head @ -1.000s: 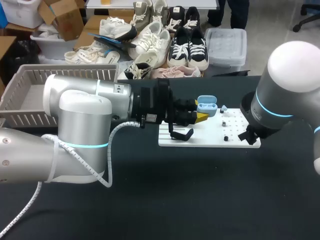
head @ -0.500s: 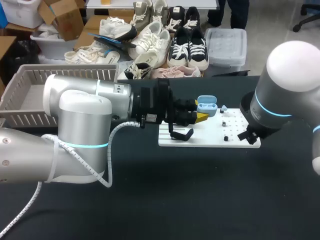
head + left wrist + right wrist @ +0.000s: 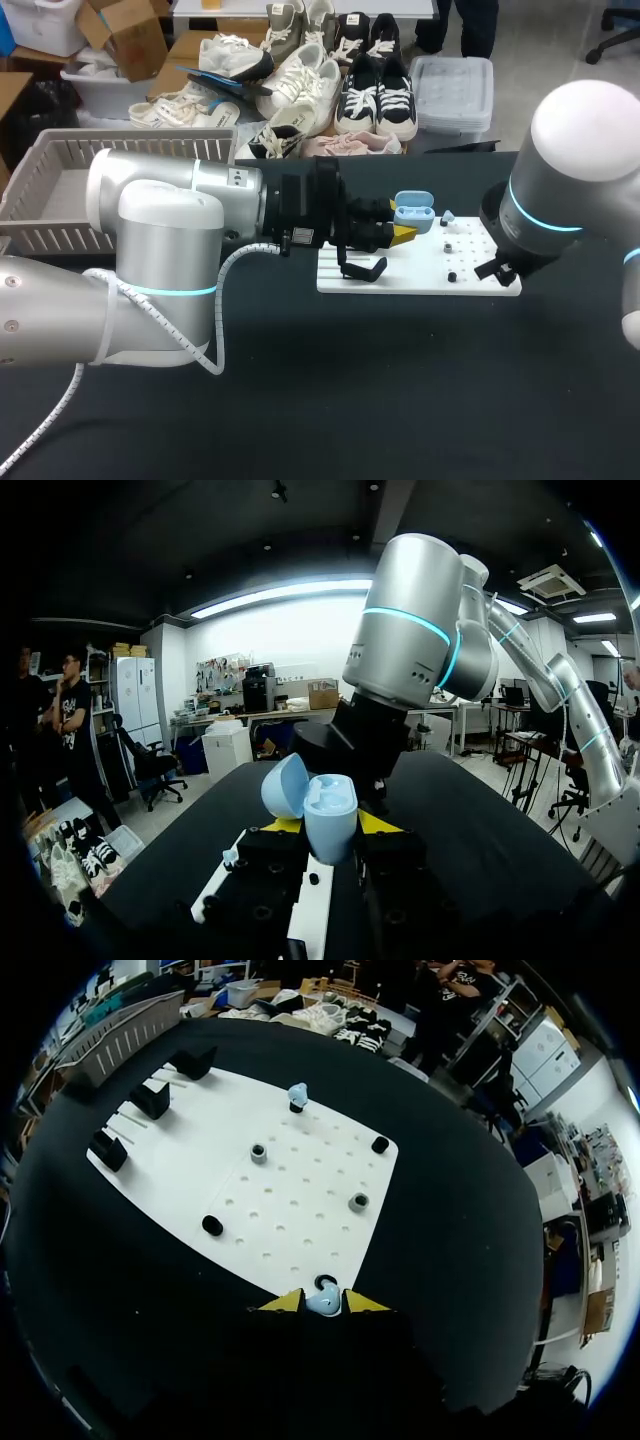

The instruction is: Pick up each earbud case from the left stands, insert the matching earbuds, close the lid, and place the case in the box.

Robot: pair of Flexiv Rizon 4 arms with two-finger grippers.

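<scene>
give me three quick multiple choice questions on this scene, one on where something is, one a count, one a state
1. Where is the earbud case?
A) on the floor
B) between the left gripper's fingers
C) in a person's hand

2. How many light blue earbuds show in the right wrist view?
A) none
B) two
C) five

3. The case's lid is:
A) shut
B) torn off
C) open

Answers:
1 B: the yellow-tipped fingers sit on either side of the case and hold it up.
2 B: one earbud sits between the right gripper's fingers, and a second earbud stands on the white board.
3 C: the lid is tipped back, so the case's inside shows.
</scene>
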